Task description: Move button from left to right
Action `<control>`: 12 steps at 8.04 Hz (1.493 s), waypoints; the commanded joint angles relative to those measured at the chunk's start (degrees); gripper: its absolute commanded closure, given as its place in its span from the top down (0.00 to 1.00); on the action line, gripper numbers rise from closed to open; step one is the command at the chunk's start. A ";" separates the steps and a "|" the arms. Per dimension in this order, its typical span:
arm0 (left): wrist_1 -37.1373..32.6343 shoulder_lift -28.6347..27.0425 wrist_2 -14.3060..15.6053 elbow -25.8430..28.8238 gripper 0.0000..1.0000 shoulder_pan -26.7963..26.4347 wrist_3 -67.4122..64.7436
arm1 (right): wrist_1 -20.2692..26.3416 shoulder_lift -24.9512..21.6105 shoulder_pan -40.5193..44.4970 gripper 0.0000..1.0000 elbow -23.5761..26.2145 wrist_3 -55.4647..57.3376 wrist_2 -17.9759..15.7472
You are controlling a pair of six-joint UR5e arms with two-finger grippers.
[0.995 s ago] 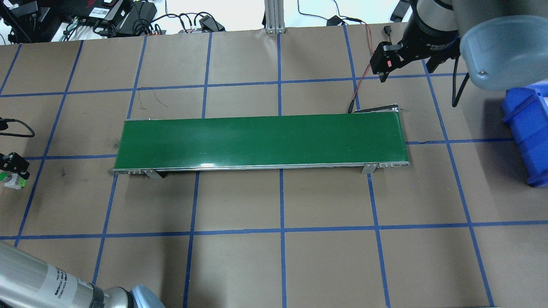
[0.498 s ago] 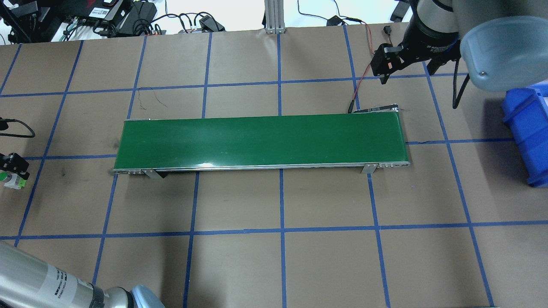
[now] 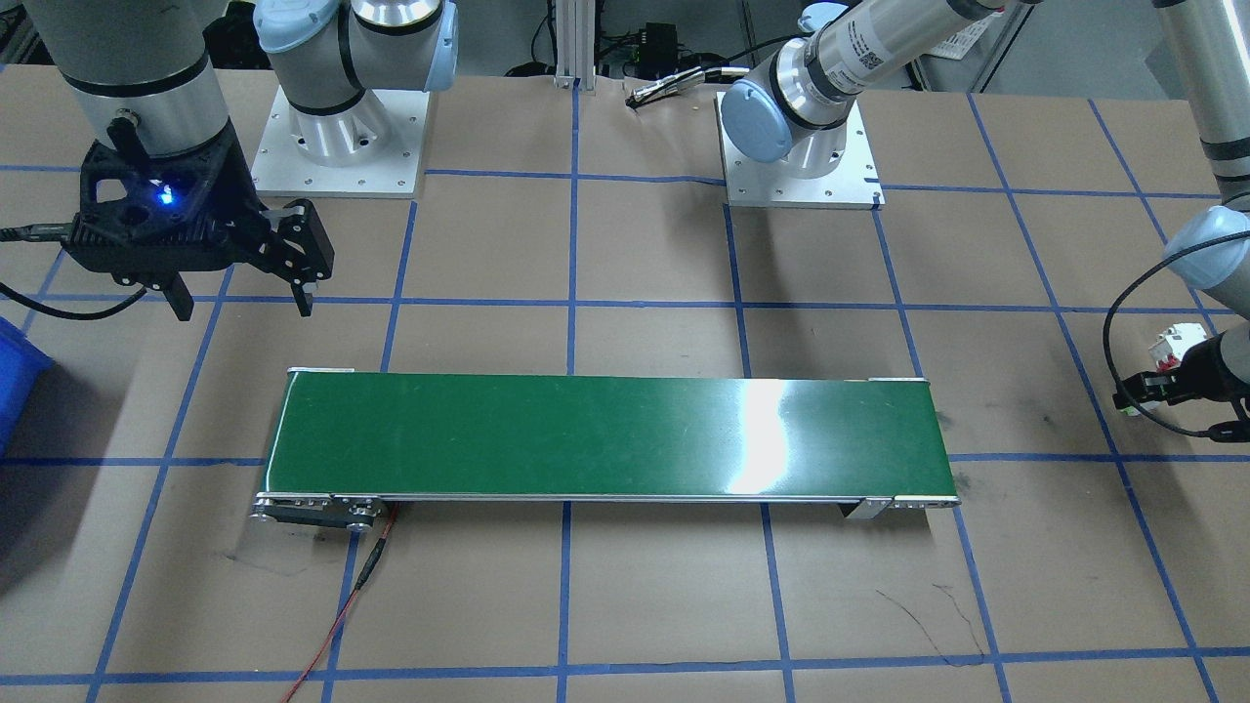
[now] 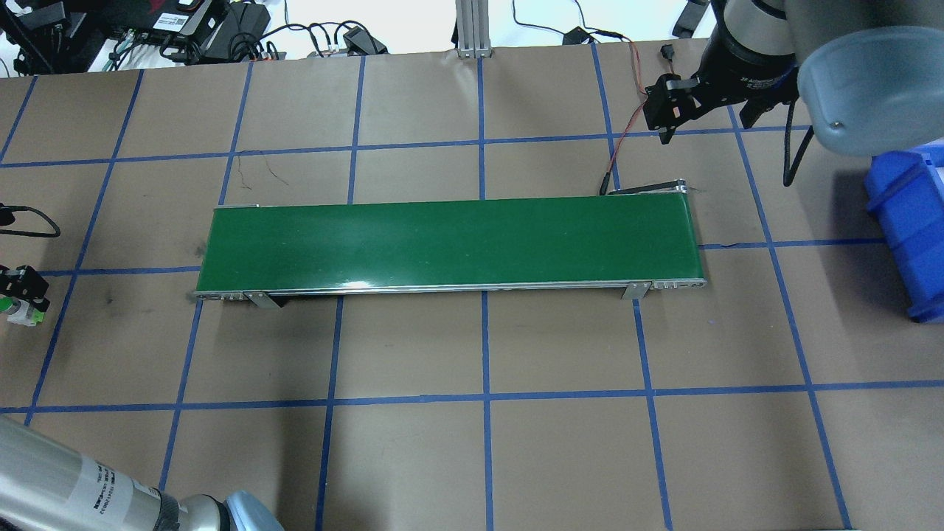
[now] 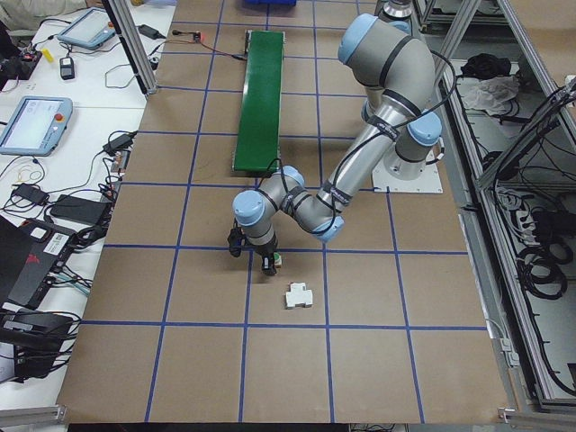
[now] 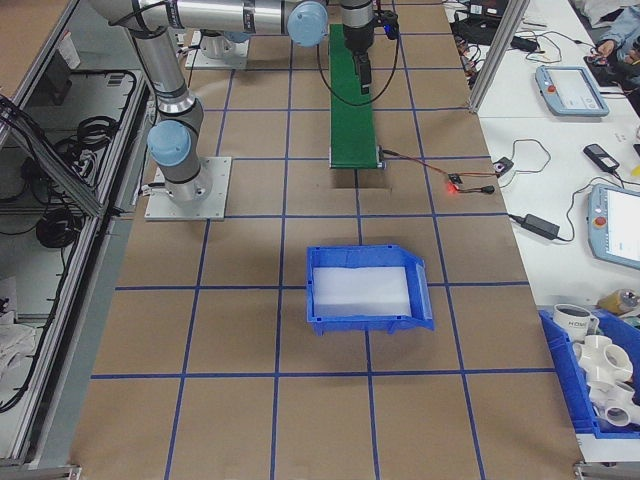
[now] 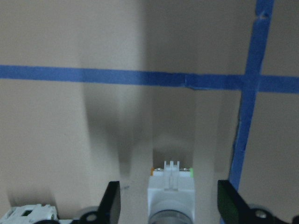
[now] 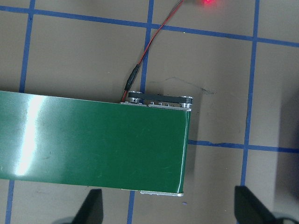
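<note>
The button (image 7: 170,193), white-bodied with pale-green corners, lies on the brown paper at the table's far left (image 4: 22,315). My left gripper (image 7: 170,205) is open and straddles it, one dark finger on each side, neither touching. From the overhead view only the left gripper's (image 4: 18,293) tip shows at the left edge. My right gripper (image 3: 241,296) hangs open and empty above the table behind the right end of the green conveyor belt (image 4: 450,243), whose end fills the right wrist view (image 8: 93,144).
A white breaker block (image 5: 299,295) with red marks (image 3: 1175,345) lies just beside the left gripper. A blue bin (image 4: 911,221) stands at the table's right end. A red-black wire (image 8: 140,65) runs from the conveyor's far right corner.
The right gripper has drifted slightly right and turned a little. The left gripper has edged a bit lower, still around the button.
</note>
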 commanded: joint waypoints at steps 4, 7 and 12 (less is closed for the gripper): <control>-4.12 2.97 0.49 0.44 0.00 0.01 -0.43 | 0.20 0.00 -0.81 1.00 0.00 -0.13 0.05; -6.51 10.78 -0.38 0.71 0.00 -1.12 0.09 | 0.20 0.00 -0.81 1.00 0.00 -0.13 0.05; -11.53 16.86 -7.73 0.88 0.00 -19.37 -11.81 | 0.11 0.00 -0.81 1.00 0.00 -0.13 0.05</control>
